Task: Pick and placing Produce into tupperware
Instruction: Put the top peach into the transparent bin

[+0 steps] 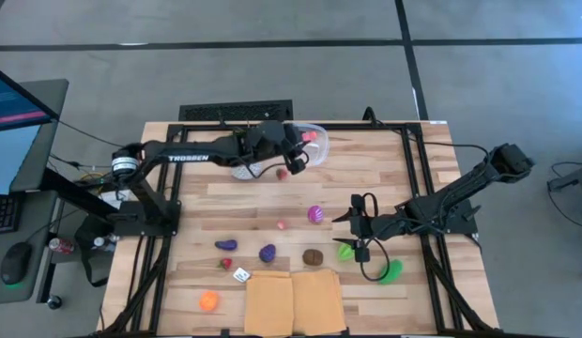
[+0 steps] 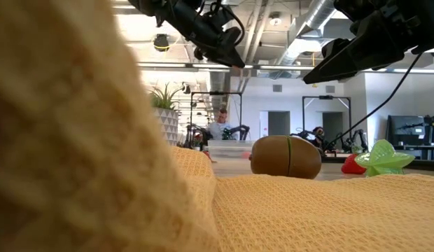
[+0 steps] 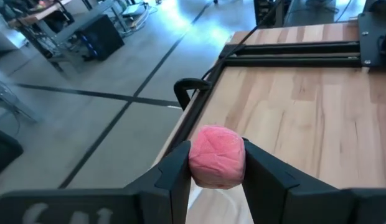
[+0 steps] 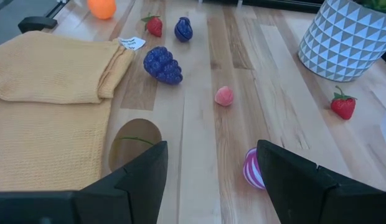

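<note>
My left gripper (image 3: 218,163) is shut on a pink toy piece (image 3: 217,155) and hovers at the clear tupperware (image 1: 316,130) by the table's far edge. My right gripper (image 4: 210,163) is open and holds nothing, hanging above the table's middle right near a purple-striped piece (image 4: 251,168). The other produce lies loose on the wood: a strawberry (image 1: 283,173), a small pink piece (image 1: 282,224), purple pieces (image 1: 268,253) (image 1: 226,245), a brown kiwi (image 1: 313,255), green pieces (image 1: 345,251) (image 1: 391,272), and an orange one (image 1: 208,300). My left gripper pinches the pink piece between its two fingers (image 3: 177,169), one on each opposite side (image 3: 196,163). The piece is lifted clear of the table, and its top shows above the fingertips.
A white patterned plant pot (image 4: 345,38) stands under the left arm near the far edge. Two yellow cloths (image 1: 293,302) lie at the near edge, with a small white tag (image 1: 241,274) beside them. Black frame rails (image 1: 418,169) border the table. People sit in the room beyond.
</note>
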